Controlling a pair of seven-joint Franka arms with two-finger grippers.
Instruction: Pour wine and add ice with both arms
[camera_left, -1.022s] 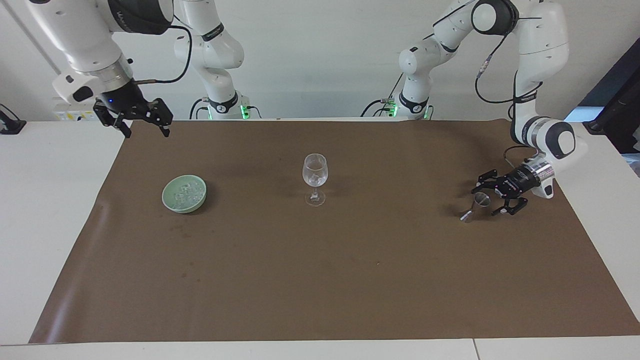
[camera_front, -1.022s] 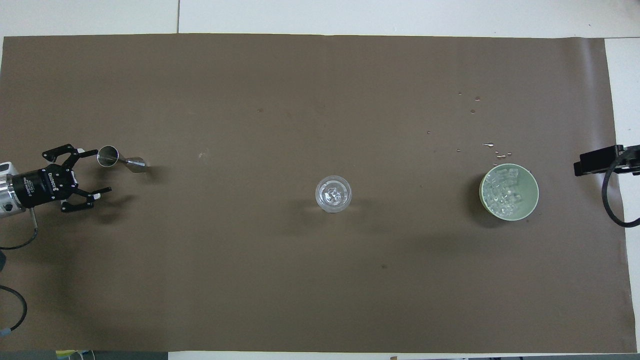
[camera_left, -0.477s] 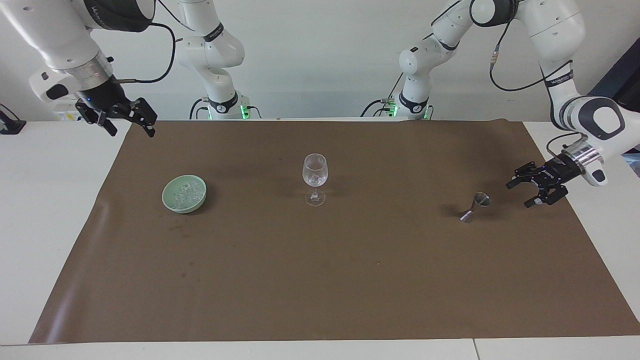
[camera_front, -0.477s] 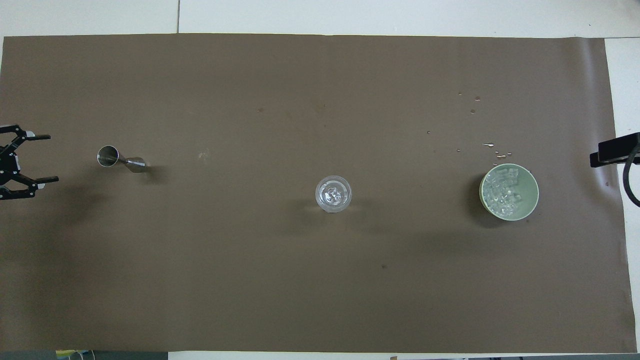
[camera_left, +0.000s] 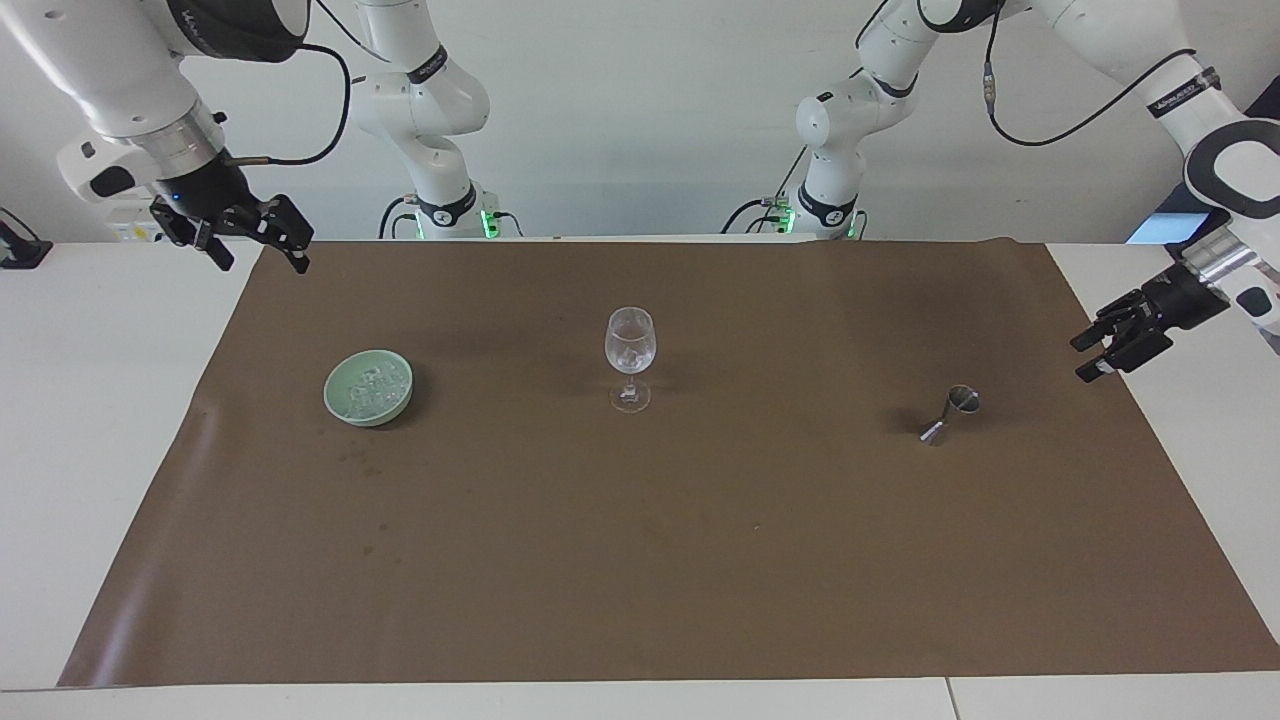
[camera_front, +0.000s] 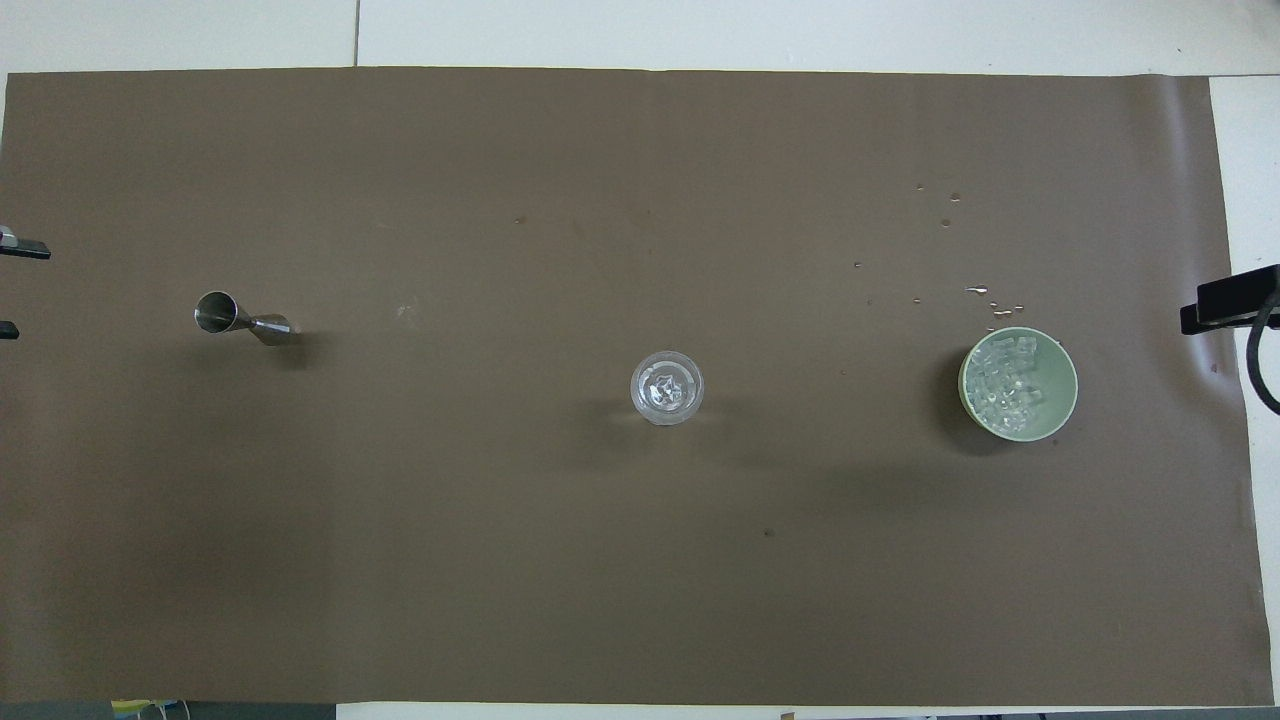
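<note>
A clear stemmed wine glass (camera_left: 630, 398) (camera_front: 640, 372) stands mid-mat with ice (camera_left: 630, 354) (camera_front: 667, 389) in it. A pale green bowl (camera_left: 332, 398) (camera_front: 1062, 414) holds several ice cubes (camera_left: 370, 382) (camera_front: 1003, 380) toward the right arm's end. A small steel jigger (camera_left: 950, 413) (camera_front: 240, 320) stands toward the left arm's end. My left gripper (camera_left: 1088, 357) (camera_front: 10, 290) is open and empty, in the air over the mat's edge, apart from the jigger. My right gripper (camera_left: 262, 262) is open and empty, raised over the mat's end edge, about midway along it.
A brown mat (camera_left: 640, 560) (camera_front: 500, 560) covers most of the white table (camera_left: 90, 400). Small water drops (camera_front: 980, 291) lie on the mat just farther from the robots than the bowl. A black part of the right arm (camera_front: 1230, 300) shows at the overhead view's edge.
My left gripper has left the jigger's side, drawn back toward the table's end and risen. My right gripper has barely moved.
</note>
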